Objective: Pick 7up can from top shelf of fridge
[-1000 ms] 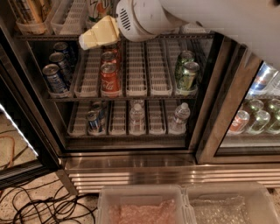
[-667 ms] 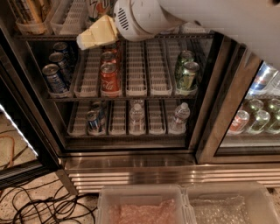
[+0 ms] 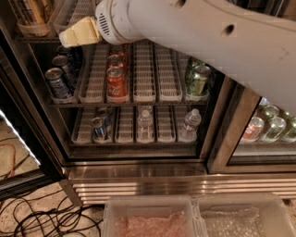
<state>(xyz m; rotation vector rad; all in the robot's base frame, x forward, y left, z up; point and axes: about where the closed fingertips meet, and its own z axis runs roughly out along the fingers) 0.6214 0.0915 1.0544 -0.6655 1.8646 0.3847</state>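
Inside the fridge, trays hold cans; hand hovers upper-left.

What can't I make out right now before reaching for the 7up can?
7up can: none seen; the top shelf is cut off by the camera view's upper edge and covered by the arm.
Claw, upper left at that shelf's front: it hides what sits behind it.
Cans at far right: cut by the edge.
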